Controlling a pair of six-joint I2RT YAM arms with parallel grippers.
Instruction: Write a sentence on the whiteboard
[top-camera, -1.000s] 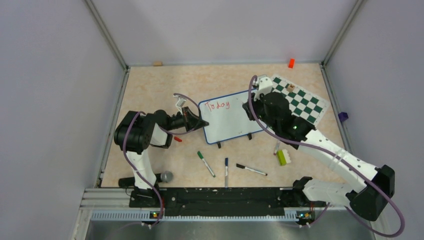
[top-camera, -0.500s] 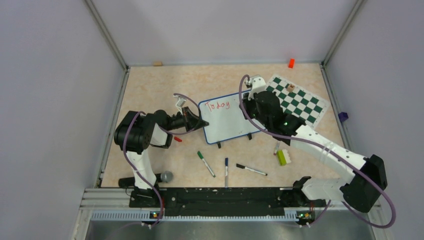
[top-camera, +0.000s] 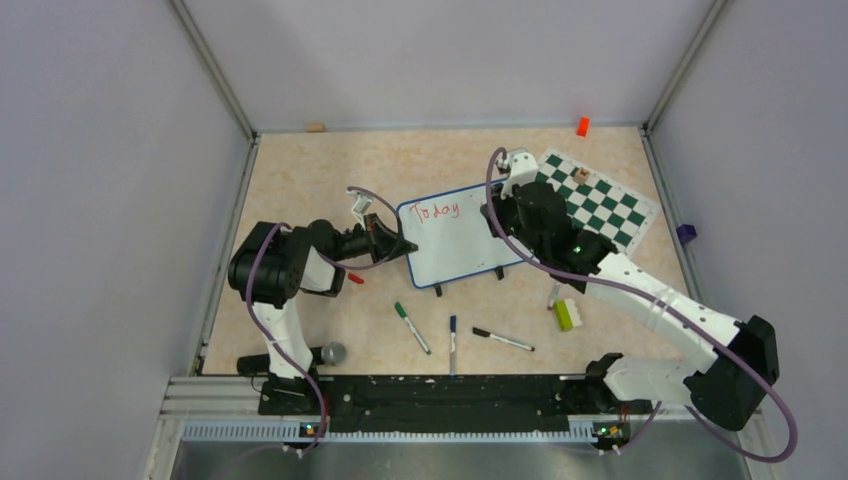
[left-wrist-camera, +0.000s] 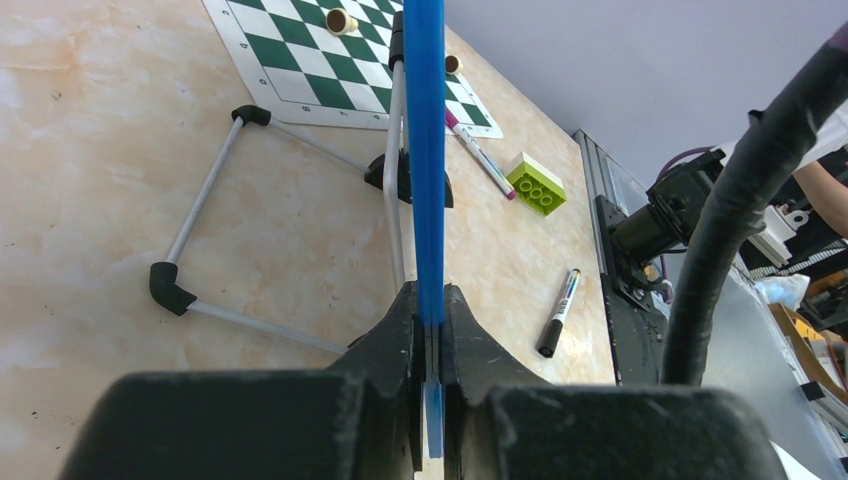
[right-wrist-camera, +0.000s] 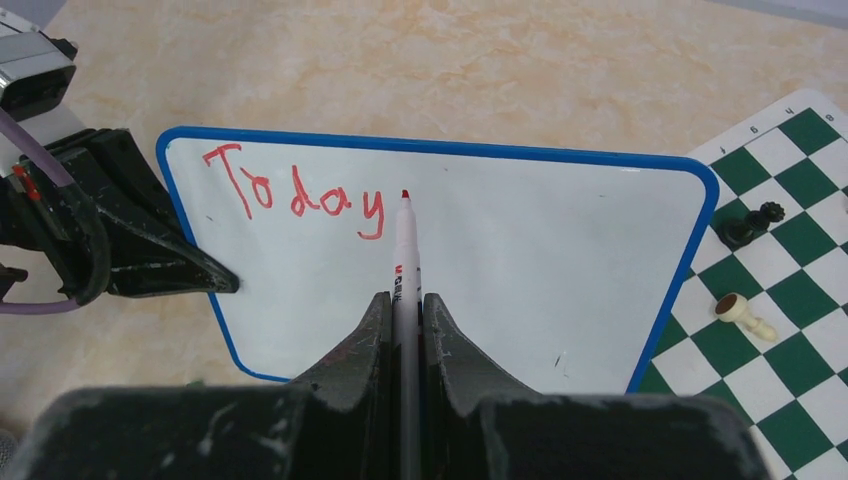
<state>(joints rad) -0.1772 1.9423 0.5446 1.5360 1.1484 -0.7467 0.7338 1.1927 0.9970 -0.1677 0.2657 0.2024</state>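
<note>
Whiteboard (top-camera: 455, 250) right end hidden behind right arm (top-camera: 640, 290).

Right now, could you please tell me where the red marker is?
In the right wrist view, the red marker is clamped in the right pincer, its tip over the whiteboard just after the red word "Today".

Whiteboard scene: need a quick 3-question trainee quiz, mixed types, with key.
1. True or false: the left gripper is shut on the edge of the small white whiteboard with a thin blue frame.
2. The red handwritten word on it reads: A) Today B) Hello C) Your day
3. What does the right gripper hold?
Key: 1 true; 2 A; 3 the white marker with a red tip.
</note>
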